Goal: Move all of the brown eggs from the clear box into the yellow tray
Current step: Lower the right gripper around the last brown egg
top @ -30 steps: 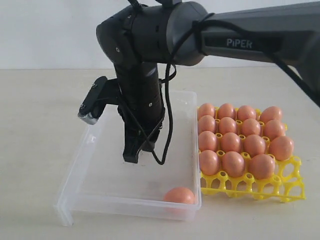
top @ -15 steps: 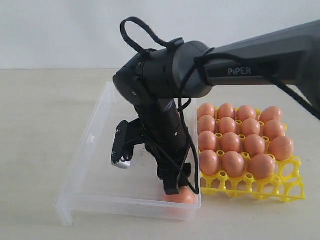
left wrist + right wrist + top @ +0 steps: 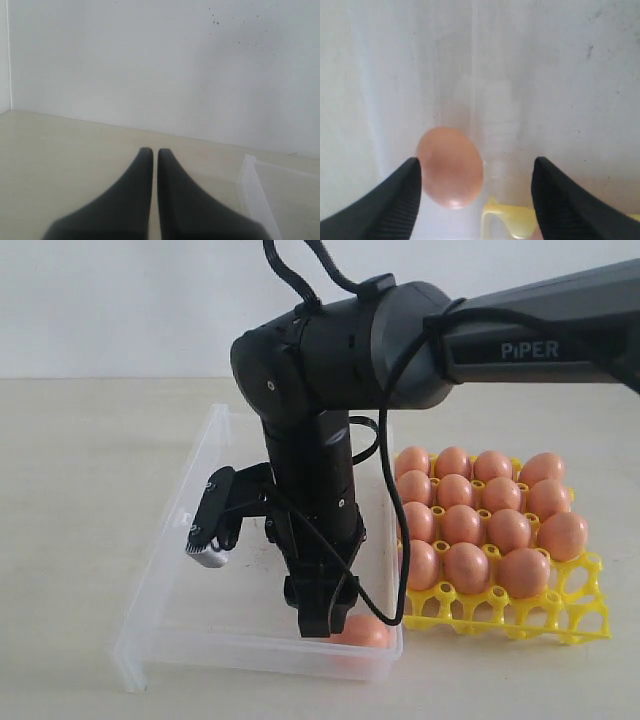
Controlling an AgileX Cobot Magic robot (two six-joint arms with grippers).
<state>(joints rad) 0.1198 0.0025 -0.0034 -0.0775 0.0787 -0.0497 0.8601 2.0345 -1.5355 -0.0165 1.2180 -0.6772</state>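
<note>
Your PiPER-lettered arm (image 3: 340, 350) holds the right gripper (image 3: 477, 162) wide, one egg (image 3: 451, 167) below its jaws in the box (image 3: 200, 500). Fifteen eggs (image 3: 460, 524) sit in the tray (image 3: 560, 625); left gripper (image 3: 155, 152) pinched closed.

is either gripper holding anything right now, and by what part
Nothing is held. The right gripper hangs with jaws open, the one brown egg in the clear box below them, not clamped. The left gripper is shut on nothing.
</note>
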